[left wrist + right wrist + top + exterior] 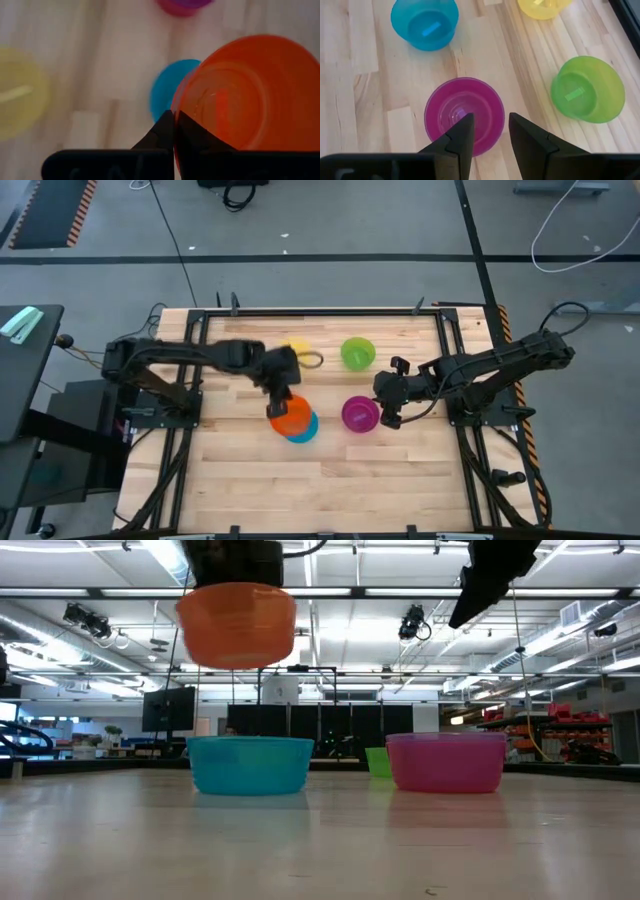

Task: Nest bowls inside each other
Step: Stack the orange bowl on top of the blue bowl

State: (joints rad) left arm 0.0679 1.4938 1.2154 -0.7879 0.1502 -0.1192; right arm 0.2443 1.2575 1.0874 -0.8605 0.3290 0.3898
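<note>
My left gripper (281,385) is shut on the orange bowl (237,625), which hangs in the air above the blue bowl (250,765). The blue bowl (306,430) stands on its base near the table's middle. The magenta bowl (465,115) stands to its right, and its inside looks purple-tinged. My right gripper (490,120) hovers open over the magenta bowl's right rim, touching nothing. The green bowl (357,352) and the yellow bowl (298,346) stand farther back, the yellow one partly hidden by my left arm. No separate purple bowl shows. My left gripper (174,116) pinches the orange bowl's rim (181,107), one finger outside the wall and one inside. The fingers come from above, pointing down. The bowl is lifted clear and hangs below the fingers, mouth up and nearly level, over the blue bowl (170,92).
Bare wooden tabletop (330,480) stretches along the near side. A black metal frame (450,350) borders the table. Both arm bases sit at the left and right edges.
</note>
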